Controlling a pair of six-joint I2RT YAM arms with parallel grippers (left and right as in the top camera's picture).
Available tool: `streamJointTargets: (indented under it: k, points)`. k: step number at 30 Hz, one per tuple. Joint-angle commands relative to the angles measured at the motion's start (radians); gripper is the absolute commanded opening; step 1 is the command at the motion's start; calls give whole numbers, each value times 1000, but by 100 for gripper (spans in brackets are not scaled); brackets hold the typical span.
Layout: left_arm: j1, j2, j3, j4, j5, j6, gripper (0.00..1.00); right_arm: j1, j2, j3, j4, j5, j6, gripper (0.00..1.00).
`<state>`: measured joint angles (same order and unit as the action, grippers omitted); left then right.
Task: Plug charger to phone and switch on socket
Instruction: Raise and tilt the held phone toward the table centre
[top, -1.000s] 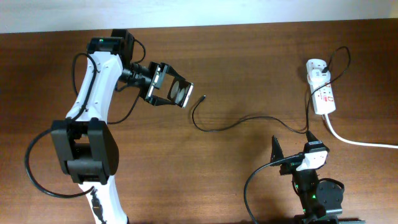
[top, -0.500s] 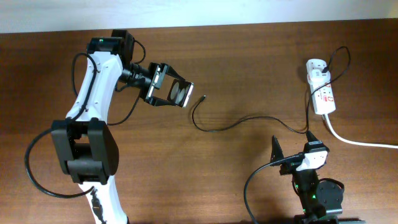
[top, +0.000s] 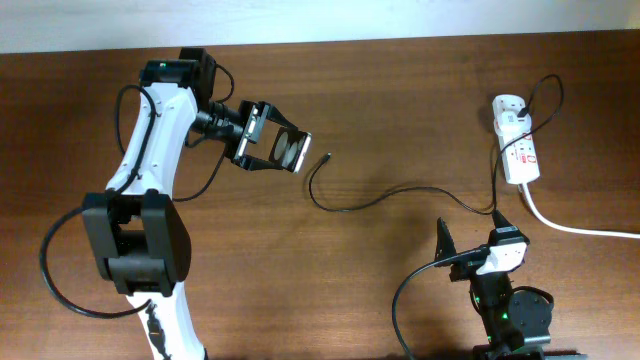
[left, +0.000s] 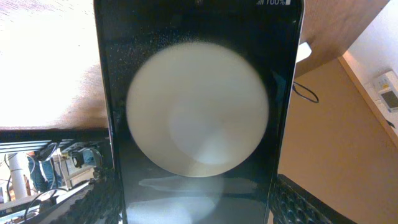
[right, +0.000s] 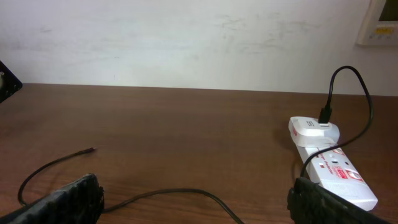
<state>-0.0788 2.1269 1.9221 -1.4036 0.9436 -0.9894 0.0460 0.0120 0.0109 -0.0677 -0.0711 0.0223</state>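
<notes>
The black phone (top: 290, 152) is held off the table at the upper left, my left gripper (top: 268, 141) shut on its edges. In the left wrist view the phone (left: 199, 124) fills the frame, a fingertip (left: 93, 205) on each side. The charger cable (top: 360, 205) lies loose across the table's middle. Its connector tip (top: 329, 157) rests just right of the phone, apart from it. Its far end joins the white adapter (top: 512, 108) on the socket (top: 522, 155). My right gripper (top: 470, 238) stands open near the front edge above the cable (right: 168, 194), touching nothing.
A thick white cord (top: 575, 229) runs from the socket off the right edge. A pale wall borders the table's far side. Bare brown wood lies between the cable tip (right: 90, 150) and the socket (right: 333, 171).
</notes>
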Motion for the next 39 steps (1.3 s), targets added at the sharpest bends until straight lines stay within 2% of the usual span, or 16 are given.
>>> streamJointTargets:
  k: [1, 11, 23, 27, 39]
  points:
    - [5, 5, 27, -5, 44, -13, 0, 7, -6, -5, -6, 5, 0, 99]
    - [5, 5, 27, -5, 45, -13, 0, 7, -6, -5, -6, 5, 0, 99]
    - [5, 5, 26, -77, 64, -13, 0, 7, -6, -5, -6, 5, 0, 99]
    - [5, 5, 26, -109, 63, -70, 0, 7, -6, -5, -6, 5, 0, 99]
    - [5, 5, 26, -109, 47, -72, 0, 6, -6, -5, -7, 32, 0, 99]
